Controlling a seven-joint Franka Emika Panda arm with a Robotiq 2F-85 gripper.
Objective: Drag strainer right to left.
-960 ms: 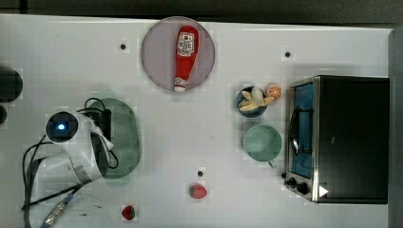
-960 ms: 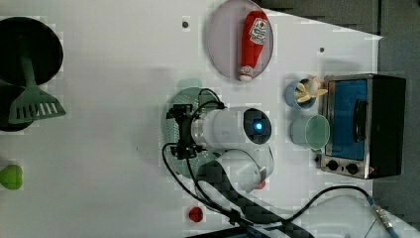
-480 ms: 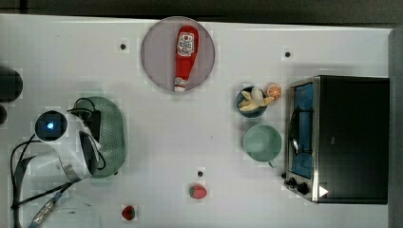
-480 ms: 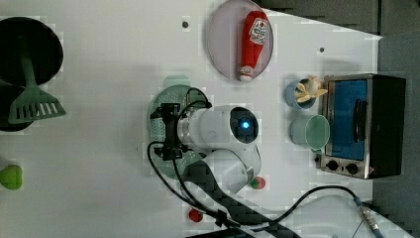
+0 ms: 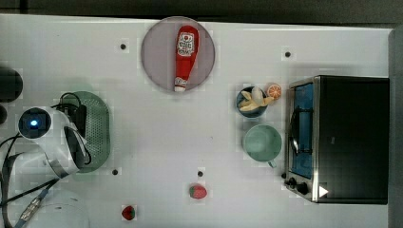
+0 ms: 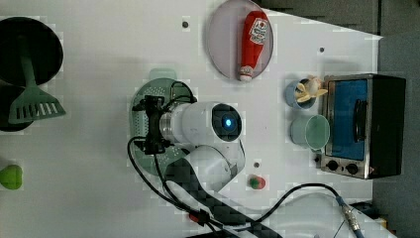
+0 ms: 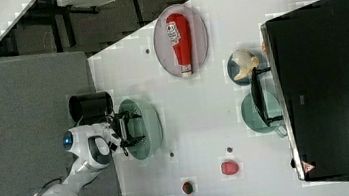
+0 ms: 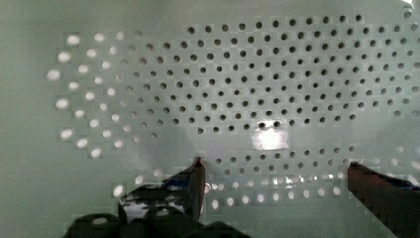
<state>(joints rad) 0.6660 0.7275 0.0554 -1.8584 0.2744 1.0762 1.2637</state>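
Note:
The strainer (image 5: 99,135) is a pale mint-green oval basin with a holed bottom, lying near the top view's left edge. The arm's white wrist covers part of it. My gripper (image 6: 144,125) reaches down into the strainer (image 6: 163,88) from above. In the wrist view the gripper (image 8: 275,176) is open, its dark fingers (image 8: 197,181) spread wide over the perforated bottom (image 8: 247,74) with nothing between them. The right view shows the gripper (image 7: 133,126) inside the strainer (image 7: 148,116), close to the table's edge.
A ketchup bottle (image 5: 185,57) lies on a grey plate (image 5: 154,52). A blue cup with banana (image 5: 252,102), a mint cup (image 5: 261,142) and a toaster oven (image 5: 340,137) stand at the top view's right. Two small red fruits (image 5: 197,191) lie near the front. A black pot with a green spatula (image 6: 29,99) is at the left view's left.
The strainer has slid toward the top view's left, with the arm and gripper moving along inside it. The fingers stay spread.

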